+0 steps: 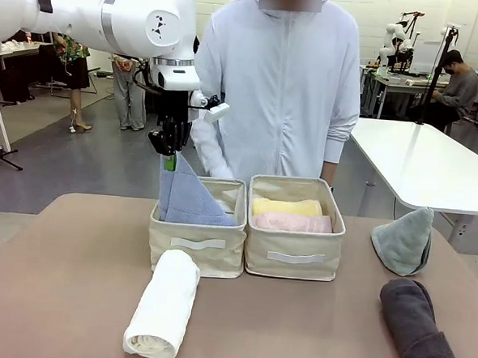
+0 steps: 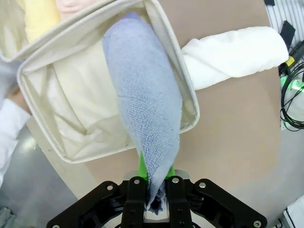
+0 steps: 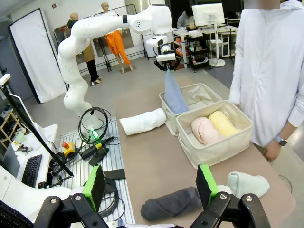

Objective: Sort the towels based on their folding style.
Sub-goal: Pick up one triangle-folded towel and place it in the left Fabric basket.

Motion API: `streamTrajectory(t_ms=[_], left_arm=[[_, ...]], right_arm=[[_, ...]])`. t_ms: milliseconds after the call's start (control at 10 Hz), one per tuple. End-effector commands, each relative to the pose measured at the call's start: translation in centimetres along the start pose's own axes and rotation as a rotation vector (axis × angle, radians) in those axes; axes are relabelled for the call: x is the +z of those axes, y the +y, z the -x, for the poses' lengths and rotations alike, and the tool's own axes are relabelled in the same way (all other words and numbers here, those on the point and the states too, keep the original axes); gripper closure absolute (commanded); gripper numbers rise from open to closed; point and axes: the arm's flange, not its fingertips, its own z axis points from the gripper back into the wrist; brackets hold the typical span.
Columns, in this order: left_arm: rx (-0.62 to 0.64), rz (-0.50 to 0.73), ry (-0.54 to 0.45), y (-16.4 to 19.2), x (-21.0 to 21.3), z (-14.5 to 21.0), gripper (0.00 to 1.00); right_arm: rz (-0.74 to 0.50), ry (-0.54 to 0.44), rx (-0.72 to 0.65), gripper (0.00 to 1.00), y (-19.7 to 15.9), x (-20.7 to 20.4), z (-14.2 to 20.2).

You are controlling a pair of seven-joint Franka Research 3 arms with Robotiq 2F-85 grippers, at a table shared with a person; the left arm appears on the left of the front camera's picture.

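Note:
My left gripper (image 1: 169, 160) is shut on the tip of the light blue cone towel (image 1: 186, 196), whose wide end hangs down into the left basket (image 1: 196, 251); the left wrist view shows that towel (image 2: 145, 104) pinched between the green pads. A yellow roll (image 1: 287, 207) and a pink roll (image 1: 293, 223) lie in the right basket (image 1: 292, 259). In front of the left basket lies a white roll (image 1: 164, 306). At the right stand a grey-green cone (image 1: 404, 240) and a dark grey roll (image 1: 418, 331). My right gripper (image 3: 151, 186) is open, held well back from the dark grey roll (image 3: 172, 203).
A person in a white top (image 1: 281, 84) stands at the table's far side, one hand (image 1: 210, 157) down behind the left basket. In the right wrist view a metal grate (image 3: 107, 156) with cables borders the table's edge. A white table (image 1: 423, 158) stands at the back right.

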Motion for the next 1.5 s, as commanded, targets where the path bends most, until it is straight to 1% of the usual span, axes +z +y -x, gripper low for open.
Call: streamTrajectory(t_ms=[0,300,600,800,900,1000,1100,1200,1400], left_arm=[[0.006,0.029,0.029,-1.1,-1.4,-0.4,0.86],[-0.020,0.103,0.024,-1.7,-4.6,-1.0,0.86],[-0.038,0.113,0.005,-1.1,-6.5,-1.0,0.86],[-0.045,0.115,0.003,-0.7,-7.0,-1.1,0.86],[-0.045,0.125,-0.004,-0.6,-6.9,-1.2,0.78],[-0.069,0.111,-0.015,-0.6,-6.6,-1.4,0.28],[-0.079,0.107,-0.009,-0.6,-6.4,-1.5,0.19],[-0.077,0.104,0.002,-0.6,-6.3,-1.5,0.00],[-0.077,0.097,0.001,-0.5,-6.0,-1.4,0.00]], right_arm=[[-0.007,0.002,0.013,0.00,0.0,0.2,0.2],[-0.007,0.002,0.013,0.00,0.0,0.2,0.2],[-0.007,0.002,0.013,0.00,0.0,0.2,0.2],[-0.007,0.002,0.013,0.00,0.0,0.2,0.2],[-0.007,0.002,0.013,0.00,0.0,0.2,0.2],[-0.007,0.002,0.013,0.00,0.0,0.2,0.2],[-0.007,0.002,0.013,0.00,0.0,0.2,0.2],[-0.007,0.002,0.013,0.00,0.0,0.2,0.2],[-0.007,0.002,0.013,0.00,0.0,0.2,0.2]])
